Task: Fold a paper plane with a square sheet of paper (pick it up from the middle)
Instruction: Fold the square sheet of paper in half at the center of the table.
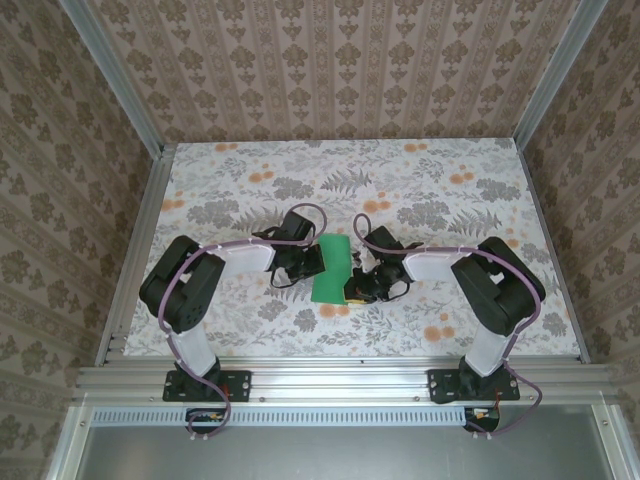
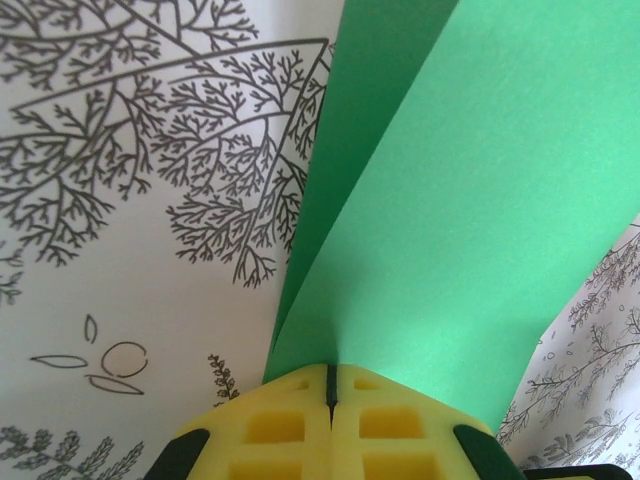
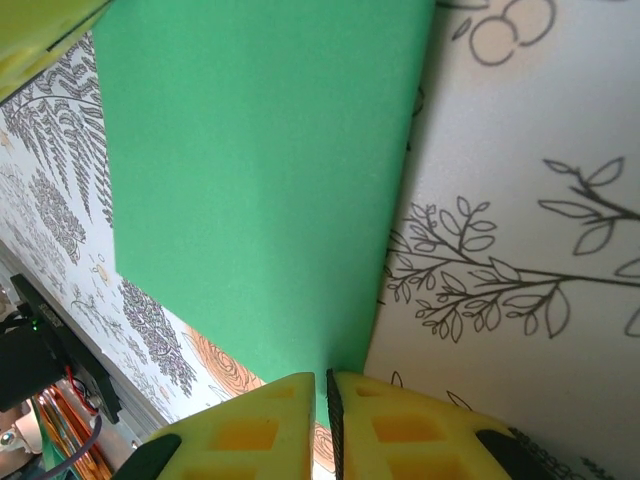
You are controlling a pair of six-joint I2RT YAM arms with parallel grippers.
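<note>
The square sheet of paper [image 1: 332, 268] is bright green and sits mid-table between both grippers, raised off the cloth and bent into two layers. In the left wrist view the upper layer [image 2: 470, 220] spreads from my left gripper [image 2: 330, 372], whose yellow fingers are shut on its near edge; a darker lower layer [image 2: 365, 110] slopes away beneath it. My right gripper [image 3: 328, 375] is slightly open at the opposite edge of the paper [image 3: 260, 180], with green showing in the thin slit between its fingers. From above, the left gripper [image 1: 312, 262] and right gripper [image 1: 352, 285] flank the sheet.
A floral tablecloth [image 1: 420, 190] covers the table. Aluminium rails [image 1: 330, 378] run along the near edge and sides, with wallpapered walls behind. Cables and a black unit [image 3: 40, 380] lie beyond the table edge. A yellow finger of the left gripper [image 3: 40, 25] reaches into the right wrist view.
</note>
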